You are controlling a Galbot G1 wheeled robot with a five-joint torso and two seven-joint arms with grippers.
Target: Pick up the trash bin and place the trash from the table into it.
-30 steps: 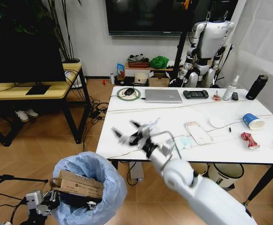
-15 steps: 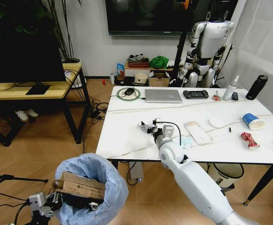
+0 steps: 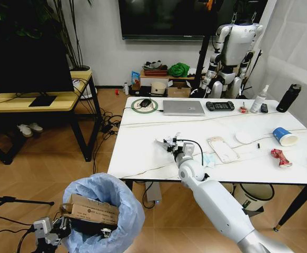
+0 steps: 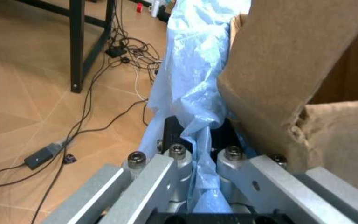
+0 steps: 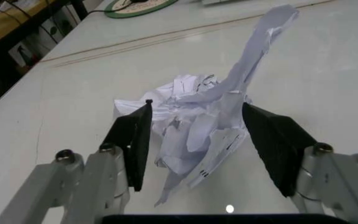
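the right pincer [image 5: 195, 142] has swung back over the table [image 3: 142, 153], fingers spread around crumpled white paper [image 5: 197, 121], unpinched, while the left pincer [image 4: 195, 161] keeps pinching the trash bin [image 3: 103, 208] rim.

Right gripper [image 5: 195, 135] reaches forward on an outstretched arm, fingers spread apart. Left gripper [image 4: 195, 175] hangs low, fingers clamped together.

one trash bin [image 3: 103, 211], one table [image 3: 142, 153], one laptop [image 3: 183, 107], one blue cup [image 3: 284, 136], one red can [image 3: 280, 157].
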